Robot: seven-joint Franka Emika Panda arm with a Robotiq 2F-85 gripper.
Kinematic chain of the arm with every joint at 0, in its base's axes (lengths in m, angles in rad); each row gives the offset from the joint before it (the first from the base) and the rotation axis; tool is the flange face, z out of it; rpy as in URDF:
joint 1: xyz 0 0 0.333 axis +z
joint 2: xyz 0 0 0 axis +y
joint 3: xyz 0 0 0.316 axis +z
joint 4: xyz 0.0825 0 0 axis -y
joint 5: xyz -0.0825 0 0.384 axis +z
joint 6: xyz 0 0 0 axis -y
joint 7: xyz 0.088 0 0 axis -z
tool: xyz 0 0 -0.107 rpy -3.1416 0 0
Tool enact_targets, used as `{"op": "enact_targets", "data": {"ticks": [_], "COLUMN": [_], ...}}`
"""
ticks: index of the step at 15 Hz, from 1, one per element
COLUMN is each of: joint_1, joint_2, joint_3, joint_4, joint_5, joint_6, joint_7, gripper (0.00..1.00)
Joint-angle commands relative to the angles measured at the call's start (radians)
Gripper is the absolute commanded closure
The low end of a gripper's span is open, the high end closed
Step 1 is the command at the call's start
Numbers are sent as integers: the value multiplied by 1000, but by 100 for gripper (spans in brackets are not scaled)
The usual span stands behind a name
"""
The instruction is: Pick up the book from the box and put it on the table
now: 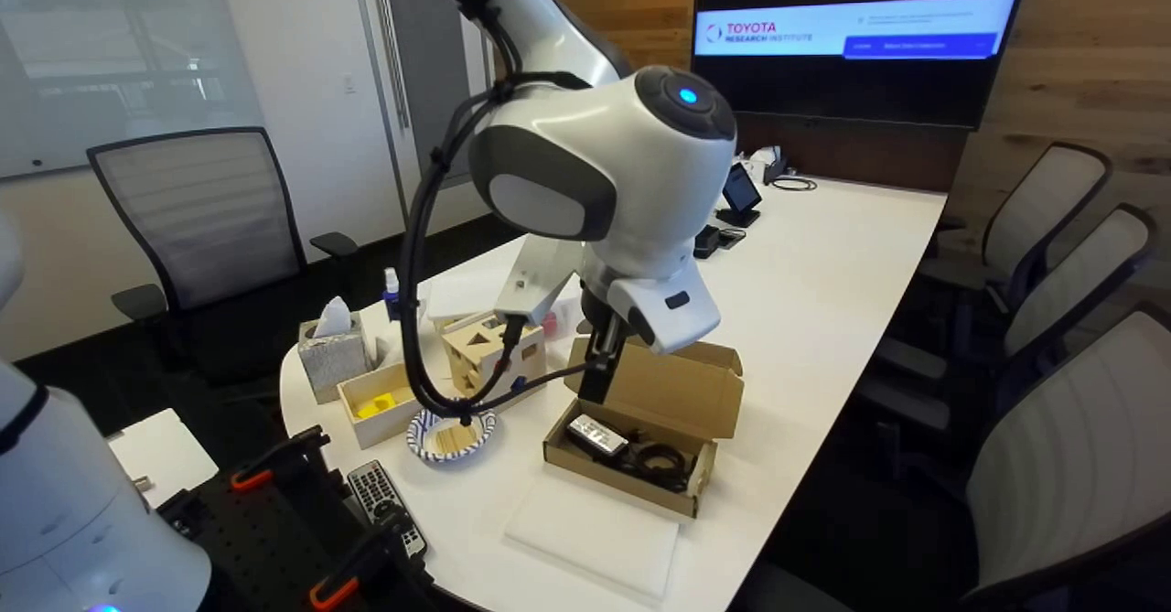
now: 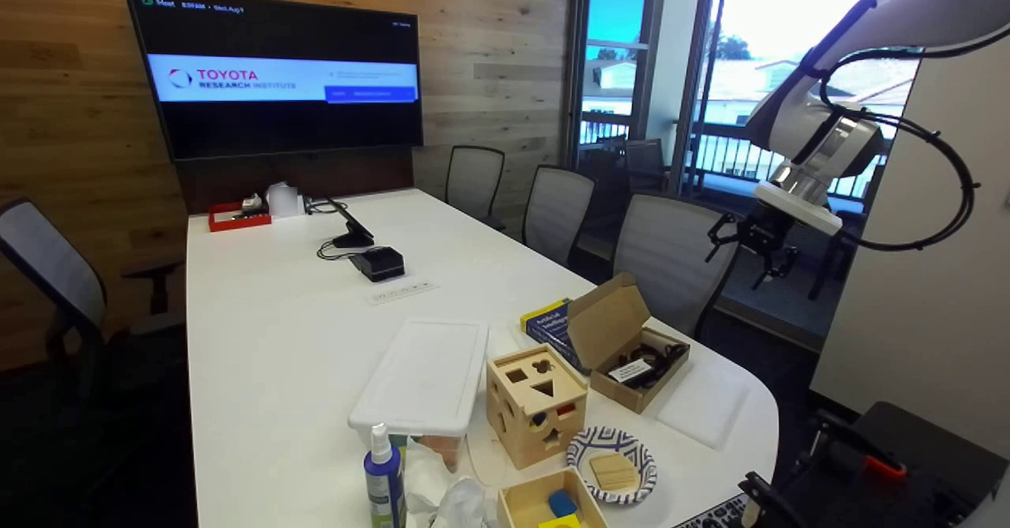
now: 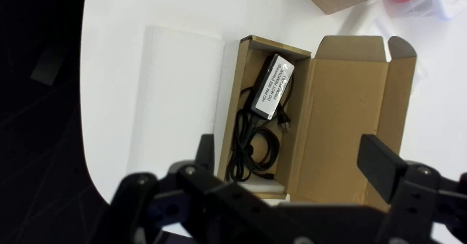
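Note:
The tan cardboard box [image 1: 624, 487] stands on the white table [image 1: 823, 264] with its lid open, in both exterior views [image 2: 609, 312] and the wrist view [image 3: 343, 123]. It holds a black power adapter [image 3: 273, 87] with a white label and a coiled cable [image 3: 251, 153]. A blue and yellow book [image 2: 550, 327] lies on the table beside the box, partly hidden by the raised lid; I do not see it in the wrist view. My gripper [image 3: 286, 142] is open and empty, raised above the box, fingers apart. It also shows in both exterior views [image 1: 599, 376] [image 2: 735, 269].
A white foam sheet [image 1: 595, 534] lies beside the box. Nearby stand a wooden shape cube [image 2: 536, 410], a patterned bowl [image 2: 580, 477], a wooden tray [image 2: 517, 504], a white-lidded container [image 2: 426, 374], a spray bottle [image 2: 384, 481], a tissue box [image 1: 331, 365] and a remote [image 1: 386, 507].

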Motion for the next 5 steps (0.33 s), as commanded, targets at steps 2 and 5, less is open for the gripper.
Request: {"op": "enact_targets", "data": {"ticks": [2, 5], "joint_1": [-8, -11], "joint_2": [-53, -54], "joint_3": [12, 10], "joint_4": [17, 21], "joint_5": [-32, -24], "joint_6": [-68, -85], "joint_7": [54, 43], "gripper": [0, 0]}}
